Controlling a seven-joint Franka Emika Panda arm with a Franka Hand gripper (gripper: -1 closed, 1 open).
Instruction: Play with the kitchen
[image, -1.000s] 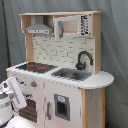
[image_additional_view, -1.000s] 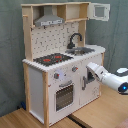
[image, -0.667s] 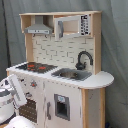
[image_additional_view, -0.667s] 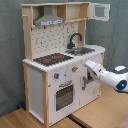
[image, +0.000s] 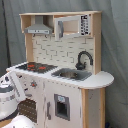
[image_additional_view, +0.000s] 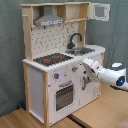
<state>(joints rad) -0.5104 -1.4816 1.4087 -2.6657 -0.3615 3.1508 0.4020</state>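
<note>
Against a grey curtain (image_additional_view: 10, 50), the kitchen (image_additional_view: 55, 65) is seen standing on a wooden floor (image_additional_view: 100, 112) in the second exterior view, and it fills most of the first exterior view (image: 65, 75) as well. On its worktop, a black-and-red hob (image_additional_view: 52, 59) is set beside a silver sink (image_additional_view: 82, 50), with a black faucet (image_additional_view: 75, 39) rising behind the sink. A grey hood (image_additional_view: 49, 21) is mounted above the hob, under the upper shelf. An oven door with a window (image_additional_view: 64, 95) is fitted into the white front, below a row of knobs (image_additional_view: 56, 76).

The white robot arm (image_additional_view: 107, 75) is reached in from the second exterior view's right, and its gripper (image_additional_view: 86, 76) is held close against the kitchen's front, just under the worktop edge and beside the knobs. Whether anything is touched cannot be told. The fingers are released, not clenched. In the first exterior view the arm (image: 10, 90) is seen at the lower left, before the cabinet front.
</note>
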